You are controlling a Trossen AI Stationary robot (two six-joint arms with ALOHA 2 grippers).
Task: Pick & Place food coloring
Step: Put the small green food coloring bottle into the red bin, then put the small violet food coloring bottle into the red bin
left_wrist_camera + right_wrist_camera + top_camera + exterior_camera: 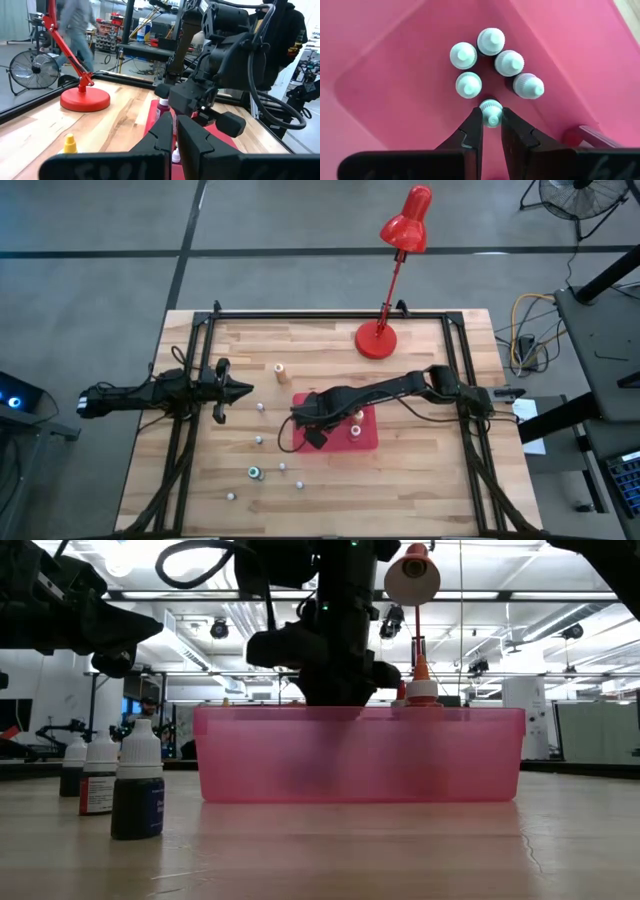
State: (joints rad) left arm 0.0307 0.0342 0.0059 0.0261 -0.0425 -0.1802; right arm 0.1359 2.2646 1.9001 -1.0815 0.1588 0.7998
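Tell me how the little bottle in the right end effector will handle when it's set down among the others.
The bottle, pinched at its ribbed cap by the right end effector, probably grips securely. Small, so likely light. Tall and narrow, it may tip or nudge the bottle cluster.

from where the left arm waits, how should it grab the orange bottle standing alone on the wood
Grip the orange bottle across its narrow body, coming straight down from above: it stands upright and alone on the table, so fingers fit either side. The left gripper hovers nearby, shut.
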